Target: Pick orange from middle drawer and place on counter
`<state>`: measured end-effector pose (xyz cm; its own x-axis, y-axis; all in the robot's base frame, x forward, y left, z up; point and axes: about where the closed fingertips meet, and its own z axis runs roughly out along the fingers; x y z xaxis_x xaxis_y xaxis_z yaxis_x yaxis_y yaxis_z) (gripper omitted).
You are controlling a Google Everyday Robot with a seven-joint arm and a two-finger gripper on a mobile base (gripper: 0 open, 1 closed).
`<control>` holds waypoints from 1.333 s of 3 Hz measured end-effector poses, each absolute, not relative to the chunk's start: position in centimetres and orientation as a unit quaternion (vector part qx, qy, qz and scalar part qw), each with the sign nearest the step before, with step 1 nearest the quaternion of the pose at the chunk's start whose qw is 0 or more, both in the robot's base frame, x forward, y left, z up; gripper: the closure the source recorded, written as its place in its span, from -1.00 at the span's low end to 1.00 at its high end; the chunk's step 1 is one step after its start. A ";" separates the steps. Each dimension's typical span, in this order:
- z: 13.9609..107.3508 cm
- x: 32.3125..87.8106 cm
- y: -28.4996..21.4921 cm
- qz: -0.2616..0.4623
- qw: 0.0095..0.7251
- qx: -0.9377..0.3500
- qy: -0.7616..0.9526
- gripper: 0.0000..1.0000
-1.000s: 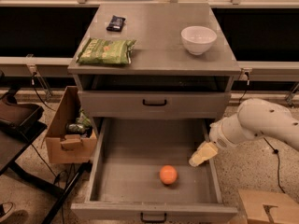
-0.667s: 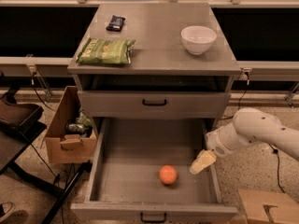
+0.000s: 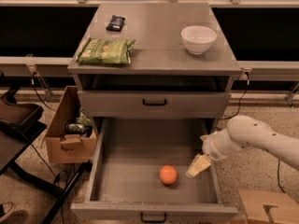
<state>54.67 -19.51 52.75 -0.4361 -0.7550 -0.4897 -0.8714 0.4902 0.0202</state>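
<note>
The orange (image 3: pixel 168 174) lies on the grey floor of the open middle drawer (image 3: pixel 140 190), right of centre and toward the front. My gripper (image 3: pixel 197 166) comes in from the right on a white arm, over the drawer's right side. It sits just right of the orange, a small gap apart, and holds nothing. The counter (image 3: pixel 154 36) is the grey worktop above.
On the counter stand a white bowl (image 3: pixel 198 39), a green chip bag (image 3: pixel 105 51) and a small dark packet (image 3: pixel 116 22). A shut drawer front (image 3: pixel 154 104) sits above the open one. A cardboard box (image 3: pixel 70 129) stands at the left, another (image 3: pixel 268 208) at lower right.
My gripper has moved down and left inside the drawer, closer to the orange. The orange has not moved.
</note>
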 end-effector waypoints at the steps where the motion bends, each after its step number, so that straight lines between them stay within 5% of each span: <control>1: 48.4 55.5 -17.9 0.157 0.246 -0.526 0.799 -1.00; 4: 40.2 55.5 -15.0 0.185 0.272 -0.614 0.718 -1.00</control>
